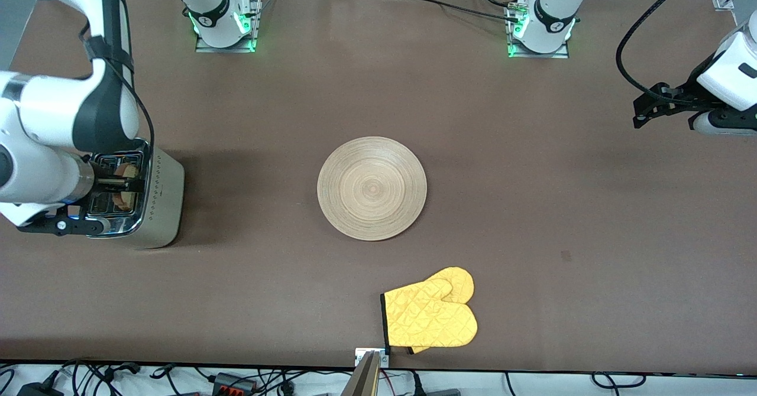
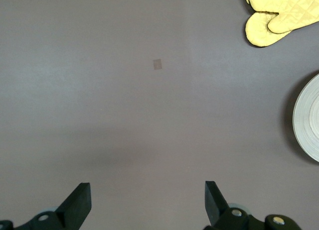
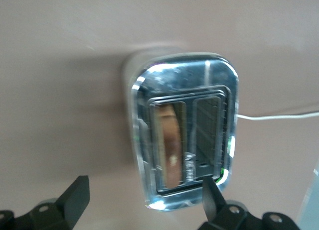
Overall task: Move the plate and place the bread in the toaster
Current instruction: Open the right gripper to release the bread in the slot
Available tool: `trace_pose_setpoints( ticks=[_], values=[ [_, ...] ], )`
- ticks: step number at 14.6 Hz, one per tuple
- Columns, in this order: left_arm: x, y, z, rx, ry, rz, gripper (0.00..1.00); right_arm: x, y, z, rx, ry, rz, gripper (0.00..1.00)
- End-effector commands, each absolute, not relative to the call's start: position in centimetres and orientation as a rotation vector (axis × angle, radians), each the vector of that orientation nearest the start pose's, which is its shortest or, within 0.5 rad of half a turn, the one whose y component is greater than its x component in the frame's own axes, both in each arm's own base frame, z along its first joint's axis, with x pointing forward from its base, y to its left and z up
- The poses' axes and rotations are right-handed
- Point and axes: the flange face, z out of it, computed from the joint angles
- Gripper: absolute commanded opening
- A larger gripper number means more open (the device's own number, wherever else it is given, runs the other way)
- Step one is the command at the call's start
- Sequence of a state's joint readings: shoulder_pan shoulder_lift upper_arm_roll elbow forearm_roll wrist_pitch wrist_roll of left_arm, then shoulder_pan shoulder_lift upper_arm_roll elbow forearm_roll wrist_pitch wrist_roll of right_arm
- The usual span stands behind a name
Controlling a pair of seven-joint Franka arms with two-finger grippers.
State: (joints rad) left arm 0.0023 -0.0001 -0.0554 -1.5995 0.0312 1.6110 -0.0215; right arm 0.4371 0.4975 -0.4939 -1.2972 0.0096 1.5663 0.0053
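I see the bread (image 3: 171,140) sitting in one toaster (image 1: 155,207) slot, my right gripper (image 3: 142,202) above it, spread wide and empty. The plate (image 1: 372,188) lies mid-table. The left gripper (image 2: 147,200) waits, open, over bare table. Next, I judge, lift clear.

The plate (image 1: 372,188) lies flat at the table's (image 1: 532,165) middle. At its five o'clock, nearer the front camera, lies a yellow oven mitt (image 1: 432,317). At the plate's nine o'clock, well apart, stands the toaster (image 1: 155,198), with the right gripper (image 1: 115,186) over its slots and what looks like the bread (image 1: 125,171) there. The left gripper (image 1: 641,112) hangs at two o'clock.
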Motion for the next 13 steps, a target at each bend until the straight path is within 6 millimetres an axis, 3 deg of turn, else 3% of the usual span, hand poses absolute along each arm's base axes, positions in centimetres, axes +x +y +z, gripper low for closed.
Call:
trace_pose_setpoints(
  ticks=[1, 3, 6, 11, 13],
  values=[
    [56.1, -2.6, 61.9, -3.118, 0.058, -0.018, 1.00, 67.3, 3.3, 50.5, -3.264, 0.059, 0.196, 1.00],
    [56.0, -2.6, 61.9, -3.118, 0.060, -0.018, 1.00, 66.8, 3.6, 51.9, -3.174, 0.072, 0.157, 1.00],
    [56.0, -2.6, 61.9, -3.118, 0.060, -0.018, 1.00, 66.8, 4.2, 52.2, -3.143, 0.068, 0.139, 1.00],
    [56.1, -2.6, 61.9, -3.118, 0.058, -0.020, 1.00, 66.9, 2.7, 53.0, -3.120, 0.100, 0.108, 1.00],
    [56.1, -2.6, 61.8, -3.118, 0.056, -0.018, 1.00, 66.3, 1.6, 55.8, -3.104, 0.082, 0.035, 1.00]
  ],
)
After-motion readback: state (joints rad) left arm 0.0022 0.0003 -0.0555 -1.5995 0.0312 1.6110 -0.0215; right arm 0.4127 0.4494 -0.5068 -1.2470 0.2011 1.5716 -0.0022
